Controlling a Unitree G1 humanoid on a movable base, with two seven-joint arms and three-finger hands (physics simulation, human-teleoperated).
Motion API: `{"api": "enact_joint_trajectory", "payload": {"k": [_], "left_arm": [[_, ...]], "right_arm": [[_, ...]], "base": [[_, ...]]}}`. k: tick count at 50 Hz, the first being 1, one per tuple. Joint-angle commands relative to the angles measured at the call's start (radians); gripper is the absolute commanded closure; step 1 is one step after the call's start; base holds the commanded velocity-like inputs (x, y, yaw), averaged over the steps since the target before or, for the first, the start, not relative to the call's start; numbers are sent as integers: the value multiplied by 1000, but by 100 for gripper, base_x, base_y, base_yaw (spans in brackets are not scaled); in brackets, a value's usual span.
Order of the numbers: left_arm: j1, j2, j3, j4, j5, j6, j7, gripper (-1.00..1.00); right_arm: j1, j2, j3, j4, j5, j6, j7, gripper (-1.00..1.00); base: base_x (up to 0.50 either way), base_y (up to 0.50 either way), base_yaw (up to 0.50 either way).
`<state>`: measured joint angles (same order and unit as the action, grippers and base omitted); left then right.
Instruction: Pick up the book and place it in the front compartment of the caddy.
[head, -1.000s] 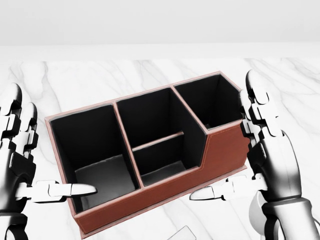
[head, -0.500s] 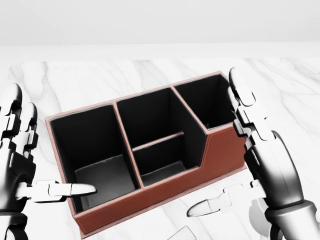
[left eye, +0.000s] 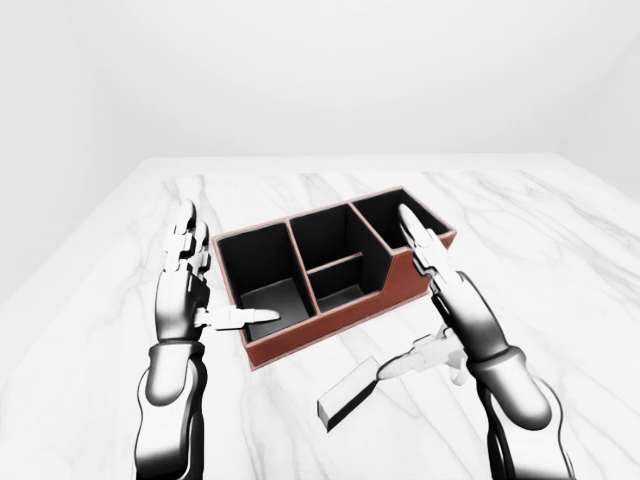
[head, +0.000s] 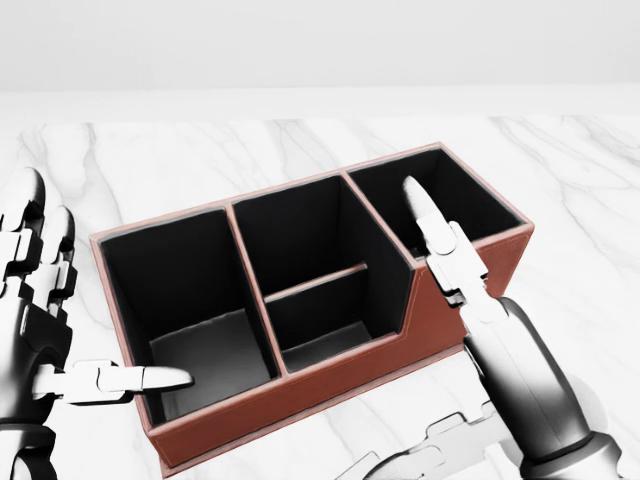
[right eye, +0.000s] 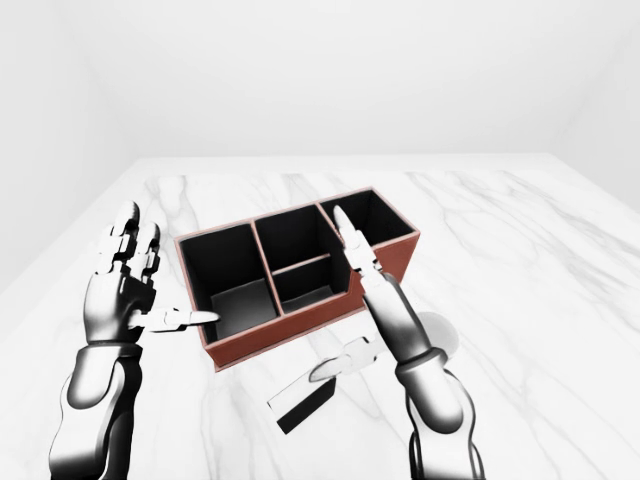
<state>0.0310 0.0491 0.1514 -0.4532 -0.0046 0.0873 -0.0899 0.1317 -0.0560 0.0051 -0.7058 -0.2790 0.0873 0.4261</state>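
Note:
The caddy (left eye: 330, 329) is a brown leather box with black compartments, lying slantwise on the marble table. The book (left eye: 349, 394), thin with a dark edge, lies flat on the table just below the middle of the caddy's front side in the eye views. My right hand (left eye: 432, 300) is open, its fingers stretched up over the caddy's right end and its thumb (left eye: 398, 367) hovering at the book's upper right corner. My left hand (left eye: 205, 290) is open beside the caddy's left end, its thumb (head: 140, 379) pointing over the largest compartment. Neither hand holds anything.
The white marble table (left eye: 520, 220) spreads wide on all sides of the caddy. Its far edge meets plain white walls near the top of the eye views. A white mug also stands on it.
My right hand has swung left and downward in the head view, leaning across the caddy's right end, and its thumb has dropped towards the bottom edge. The left hand and caddy have not moved.

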Motion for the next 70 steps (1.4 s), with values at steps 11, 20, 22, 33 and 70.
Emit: {"api": "enact_joint_trajectory", "payload": {"k": [11, 20, 22, 33, 70], "left_arm": [[-7, 3, 4, 13, -2, 0, 1, -98], [-5, 3, 2, 18, -1, 0, 2, -98], [-4, 2, 2, 21, -1, 0, 2, -99], [-9, 6, 14, 12, -7, 0, 1, -99], [-15, 11, 22, 21, -10, 0, 0, -98]], "right_arm": [[66, 0, 75, -43, -91, 0, 43, -100], [87, -7, 93, -20, -121, 0, 38, -100], [81, -7, 102, 7, -139, 0, 30, -100], [96, -10, 126, 39, -193, -18, 19, -100], [133, -22, 175, 65, -325, -160, -21, -100]], "base": [[0, 0, 0], [0, 0, 0], [0, 0, 0], [0, 0, 0], [0, 0, 0]]}}
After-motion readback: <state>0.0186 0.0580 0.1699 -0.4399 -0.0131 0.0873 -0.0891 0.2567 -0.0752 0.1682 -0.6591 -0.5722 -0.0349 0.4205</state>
